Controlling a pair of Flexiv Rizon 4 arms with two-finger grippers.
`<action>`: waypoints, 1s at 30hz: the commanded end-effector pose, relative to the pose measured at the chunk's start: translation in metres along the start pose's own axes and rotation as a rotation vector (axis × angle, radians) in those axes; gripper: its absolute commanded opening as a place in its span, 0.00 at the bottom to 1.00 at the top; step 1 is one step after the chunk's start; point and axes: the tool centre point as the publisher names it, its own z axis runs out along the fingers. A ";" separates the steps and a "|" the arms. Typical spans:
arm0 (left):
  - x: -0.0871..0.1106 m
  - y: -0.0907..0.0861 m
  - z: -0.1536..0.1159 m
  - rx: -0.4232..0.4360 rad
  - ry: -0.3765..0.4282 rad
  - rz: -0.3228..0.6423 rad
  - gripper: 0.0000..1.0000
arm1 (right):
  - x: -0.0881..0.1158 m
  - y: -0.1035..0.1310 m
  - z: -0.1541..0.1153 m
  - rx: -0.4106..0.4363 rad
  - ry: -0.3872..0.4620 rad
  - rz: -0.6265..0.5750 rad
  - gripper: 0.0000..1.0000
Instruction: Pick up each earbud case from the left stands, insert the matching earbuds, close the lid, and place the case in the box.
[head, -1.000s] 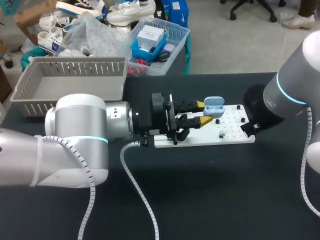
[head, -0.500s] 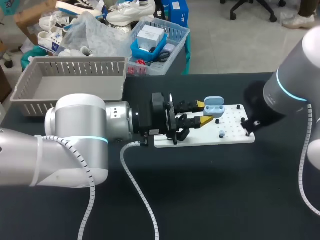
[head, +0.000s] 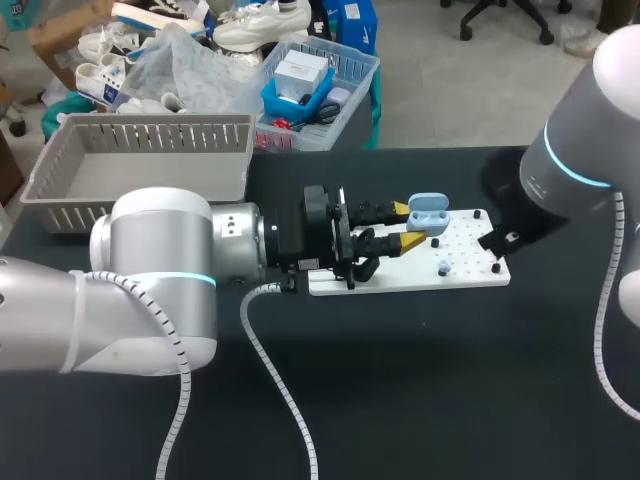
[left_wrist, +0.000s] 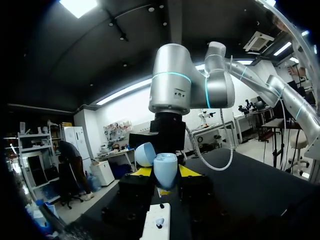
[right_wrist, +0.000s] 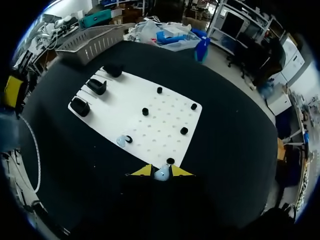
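We hold open earbud case (head: 428, 212) w/ left gripper (head: 407, 226), above board (head: 470, 277) — light, slick shell, lid hinge prob. fragile; grip body sides. Meanwhile right gripper (right_wrist: 161, 172) pinches tiny earbud (right_wrist: 161, 175) over board edge — slips easily.

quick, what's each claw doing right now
Left claw: closed on the earbud case, lid open.
Right claw: closed on a small earbud.

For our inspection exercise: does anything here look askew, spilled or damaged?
Nothing stands out. The left gripper holds the open earbud case, the right gripper holds one earbud, a second earbud sits on the white board.
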 end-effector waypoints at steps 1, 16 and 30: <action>0.001 -0.003 0.001 -0.049 -0.003 0.007 0.00 | 0.006 0.010 -0.012 0.019 0.006 -0.003 0.00; 0.001 -0.003 0.001 -0.049 -0.003 0.007 0.00 | 0.009 0.020 -0.016 0.018 0.015 -0.004 0.00; 0.001 -0.003 0.001 -0.049 -0.003 0.007 0.00 | 0.009 0.020 -0.016 0.018 0.015 -0.004 0.00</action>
